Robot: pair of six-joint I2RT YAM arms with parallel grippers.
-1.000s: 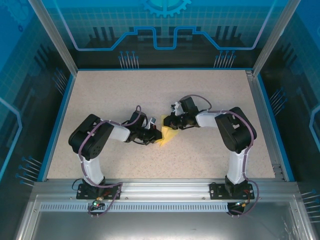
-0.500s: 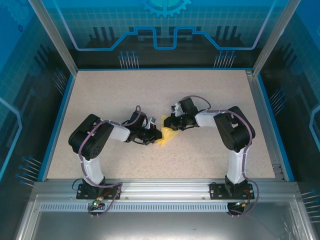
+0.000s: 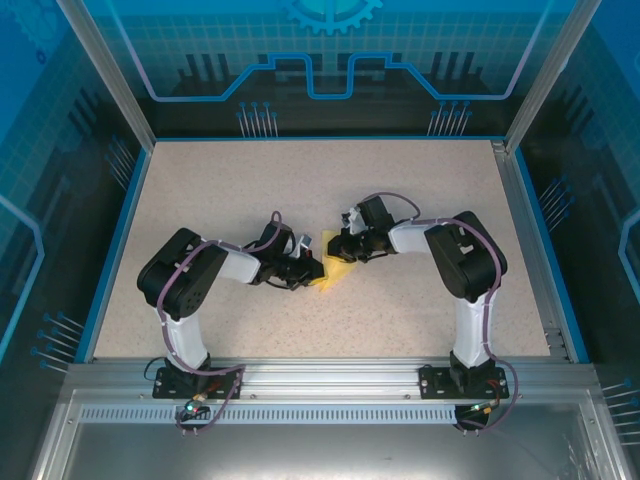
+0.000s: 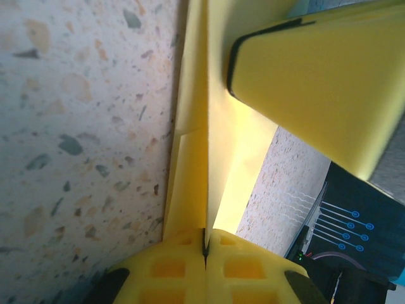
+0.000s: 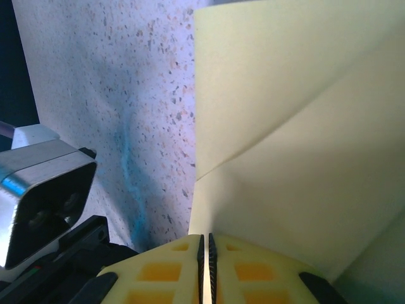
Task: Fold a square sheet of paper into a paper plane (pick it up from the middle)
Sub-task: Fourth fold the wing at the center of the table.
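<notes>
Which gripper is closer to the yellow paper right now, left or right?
Left: only that one is shut on the paper. The left gripper clamps it from the left side, the right gripper is slightly open over its upper part.

Two units, left arm (image 3: 190,280) and right arm (image 3: 468,262): black joint housings, white link shells. purple cable (image 3: 392,197) looped along each. black base plates (image 3: 195,380) bolted at near edge. left gripper (image 4: 204,244) pads (image 4: 171,269): yellow, square-recess waffle grid, black backing. right gripper (image 5: 206,244) pads (image 5: 158,272) alike.
</notes>
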